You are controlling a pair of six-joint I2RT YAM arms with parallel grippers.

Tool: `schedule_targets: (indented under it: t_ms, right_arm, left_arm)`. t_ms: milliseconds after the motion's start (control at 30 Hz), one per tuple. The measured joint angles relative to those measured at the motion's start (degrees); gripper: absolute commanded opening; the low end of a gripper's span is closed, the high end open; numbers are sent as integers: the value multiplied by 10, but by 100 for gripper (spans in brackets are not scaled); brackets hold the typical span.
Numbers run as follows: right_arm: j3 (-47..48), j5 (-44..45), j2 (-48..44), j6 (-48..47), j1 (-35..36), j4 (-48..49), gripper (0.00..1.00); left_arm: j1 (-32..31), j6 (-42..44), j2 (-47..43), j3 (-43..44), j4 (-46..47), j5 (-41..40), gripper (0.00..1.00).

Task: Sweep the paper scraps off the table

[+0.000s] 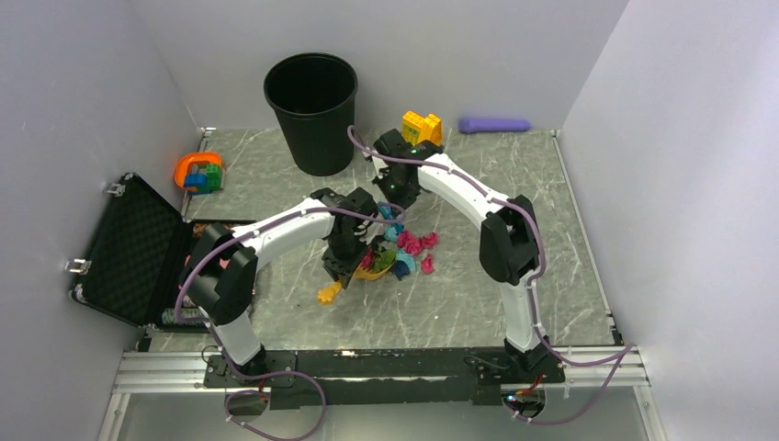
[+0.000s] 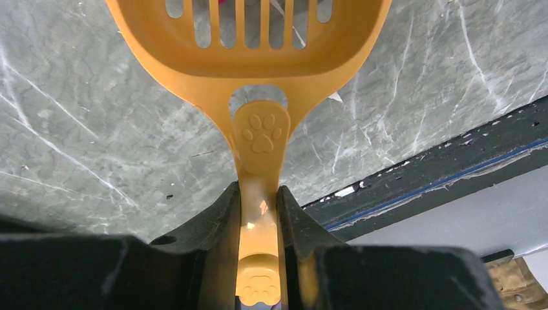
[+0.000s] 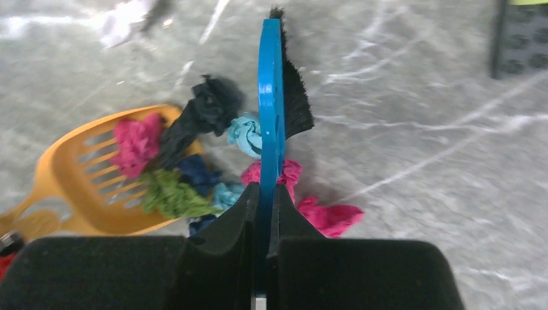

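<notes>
1. The paper scraps [image 3: 194, 174] lie bunched about mid-bench, well clear of every edge. Pink, green and dark wads already sit in the mouth of a yellow slotted scoop [image 3: 77, 187]. A teal one and several pink ones lie on the bare bench [image 1: 514, 276] just beyond the scoop's lip.
2. A blue hand brush [image 3: 271, 110] stands on edge among them, bristles pointing away from the scoop. Two pink wads lie on that bristle side, towards the bench's right edge.
3. The scoop's long axis runs from its handle, towards the near-left corner, to its mouth, which faces the right edge, so the loose wads would have to be swept leftward into it.
4. The right claw [image 3: 263, 194] is nearer the loose scraps. Its jaws are pinched tight on the brush's flat handle.
5. The left claw [image 2: 258, 200] is clamped on the scoop's paw-print handle, jaws nearly closed.
6. A black bin [image 1: 312, 101] stands at the far edge, left of centre.
</notes>
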Motion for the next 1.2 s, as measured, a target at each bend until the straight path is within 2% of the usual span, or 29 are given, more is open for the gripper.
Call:
schedule_targets:
  t_ms: [233, 400, 533, 733, 1200]
  right_arm:
    - [-48, -156, -31, 14, 5, 10, 0]
    - [-63, -207, -53, 29, 2, 3, 0]
    - [-82, -215, -74, 36, 1, -8, 0]
    - [-94, -216, -108, 51, 6, -25, 0]
    - [26, -96, -143, 78, -4, -104, 0]
  left_arm:
    - [6, 4, 4, 2, -1, -4, 0]
    - [6, 9, 5, 3, -2, -13, 0]
    - [6, 20, -8, -13, 27, -36, 0]
    - [4, 31, -80, -51, 75, -65, 0]
    - [-9, 33, -189, -70, 144, -96, 0]
